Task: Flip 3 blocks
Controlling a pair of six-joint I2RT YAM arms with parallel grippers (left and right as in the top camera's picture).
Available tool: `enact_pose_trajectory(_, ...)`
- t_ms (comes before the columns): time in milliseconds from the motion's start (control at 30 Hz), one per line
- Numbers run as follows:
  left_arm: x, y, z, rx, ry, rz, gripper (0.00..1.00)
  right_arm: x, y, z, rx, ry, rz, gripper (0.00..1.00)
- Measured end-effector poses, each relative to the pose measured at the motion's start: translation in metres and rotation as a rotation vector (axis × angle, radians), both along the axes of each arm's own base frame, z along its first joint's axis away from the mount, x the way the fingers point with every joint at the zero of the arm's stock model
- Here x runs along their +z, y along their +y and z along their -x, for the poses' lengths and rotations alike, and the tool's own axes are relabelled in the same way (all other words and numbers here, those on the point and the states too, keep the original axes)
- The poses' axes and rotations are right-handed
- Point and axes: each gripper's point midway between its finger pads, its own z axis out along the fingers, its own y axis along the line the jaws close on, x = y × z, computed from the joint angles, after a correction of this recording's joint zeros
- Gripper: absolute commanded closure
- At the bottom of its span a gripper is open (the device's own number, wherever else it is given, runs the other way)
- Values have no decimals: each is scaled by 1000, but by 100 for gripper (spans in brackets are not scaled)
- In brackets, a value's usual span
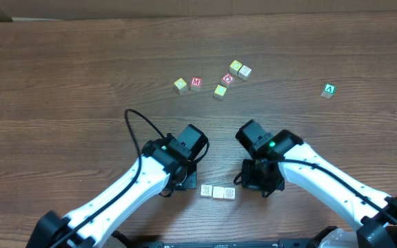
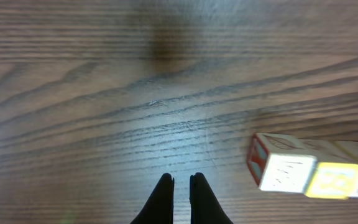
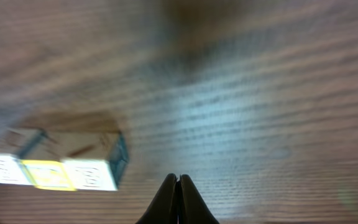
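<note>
The 3 blocks lie in a tight row near the table's front edge: left block [image 1: 206, 191], middle block [image 1: 218, 193], right block [image 1: 230, 194]. Seen from the left wrist, the nearest block [image 2: 288, 172] has a pale top and a red side, and the one behind it [image 2: 333, 180] is yellow. From the right wrist, the nearest pale block [image 3: 92, 174] has a teal side, then comes the yellow one [image 3: 47, 174]. My left gripper [image 1: 187, 183] [image 2: 181, 178] is shut and empty, just left of the row. My right gripper [image 1: 252, 180] [image 3: 178, 177] is shut and empty, just right of it.
Several other cubes lie scattered at the back: a yellowish one [image 1: 180, 84], a red "M" [image 1: 196, 83], a red "O" [image 1: 228, 79], and a pair [image 1: 240, 69]. A green "A" cube [image 1: 329, 90] sits alone at the far right. A black cable [image 1: 143, 124] loops by the left arm.
</note>
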Motion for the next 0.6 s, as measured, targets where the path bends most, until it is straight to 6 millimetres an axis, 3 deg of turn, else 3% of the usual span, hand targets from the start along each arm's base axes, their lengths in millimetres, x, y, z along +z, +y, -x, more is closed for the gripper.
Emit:
enact_pose_trajectory(333,-27,-17,4,-83,93,38,96,-6,18,1,0,-1,-91,96)
enact_pose_trajectory(600,-30,-23,10,-118,131,71,96,-27,22,24,-11,69,-154,96)
